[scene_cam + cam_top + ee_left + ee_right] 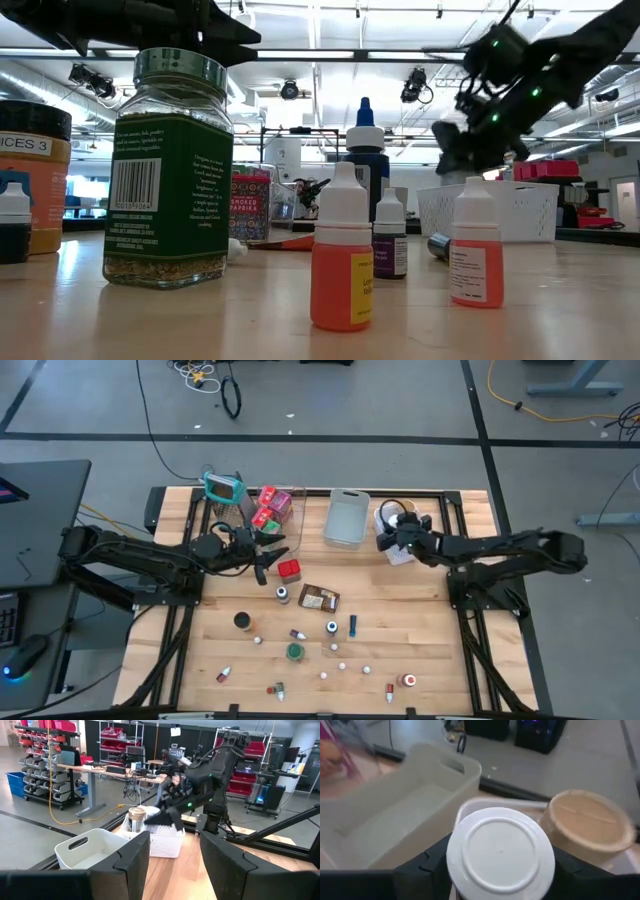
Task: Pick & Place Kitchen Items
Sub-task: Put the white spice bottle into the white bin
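Observation:
Loose kitchen items lie on the wooden table: a red box (289,569), a brown packet (319,598), small jars (242,621), a green-lidded jar (295,652) (168,170) and little dropper bottles (340,255). My left gripper (268,557) (175,845) is open and raised just left of the red box, touching nothing. My right gripper (392,542) (500,860) (465,140) is shut on a white round-faced jar (500,852) in the white basket (400,525) (490,210). A tan-lidded jar (587,825) (136,817) stands in that basket. My right gripper pinches the white jar between its two fingers (427,865), one on each side of its round wall just under the white disc face (470,855). The jar is in the white basket next to the tan-lidded jar. Its lower part is hidden.
A grey bin (347,518) (405,805) sits left of the white basket at the far edge. A clear bin with red and pink packets (272,505) and a teal-framed grater (223,487) stand farther left. Small bottles and white bits are scattered across the near half of the table.

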Controlling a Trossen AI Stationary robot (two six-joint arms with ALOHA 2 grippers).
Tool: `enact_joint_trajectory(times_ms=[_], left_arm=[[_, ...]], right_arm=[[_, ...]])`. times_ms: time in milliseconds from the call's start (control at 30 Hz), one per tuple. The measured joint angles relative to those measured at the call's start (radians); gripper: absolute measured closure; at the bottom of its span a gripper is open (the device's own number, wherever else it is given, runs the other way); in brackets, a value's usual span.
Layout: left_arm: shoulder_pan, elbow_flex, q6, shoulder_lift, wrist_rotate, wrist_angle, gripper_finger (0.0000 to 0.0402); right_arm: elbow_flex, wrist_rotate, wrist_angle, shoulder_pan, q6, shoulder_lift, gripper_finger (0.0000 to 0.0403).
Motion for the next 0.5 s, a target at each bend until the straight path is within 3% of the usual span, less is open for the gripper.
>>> enact_joint_trajectory(times_ms=[267,500], left_arm=[[0.0,0.0,0.0,0.0,0.0,-0.001,0.0219],[0.0,0.0,0.0,0.0,0.0,-0.003,0.0219]], right_arm=[[0.001,0.022,0.145,-0.061,0.011,0.193,0.0174],[-0.001,0.017,0.255,-0.082,-0.018,0.236,0.0176]])
